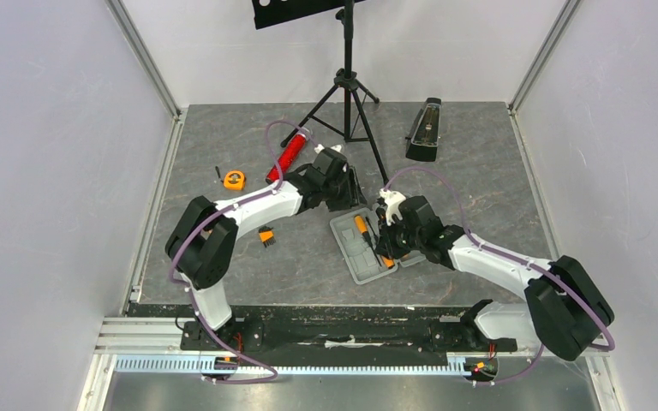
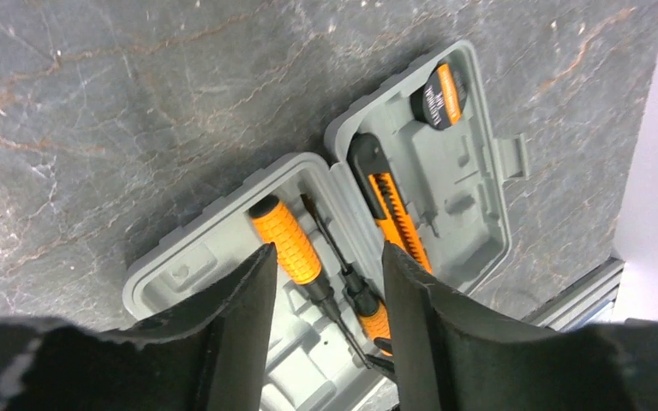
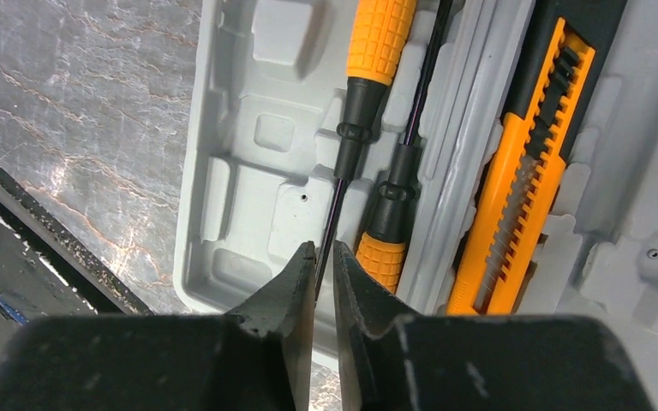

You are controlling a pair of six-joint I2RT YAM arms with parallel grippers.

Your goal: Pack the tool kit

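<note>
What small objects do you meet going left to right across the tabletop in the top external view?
Orange tape measure → red cylinder → open grey case → black metronome. Small orange-and-black tool omitted: it overlaps the cylinder's span.

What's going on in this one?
Two arms are packing an open grey tool case. The right gripper has its jaws nearly shut around the shaft of a screwdriver lying in the case; a firm grip can't be confirmed. The left gripper hovers open above the case, holding nothing. A second screwdriver and a knife sit in their recesses; the orange tape measure and another small tool lie on the table.
</note>
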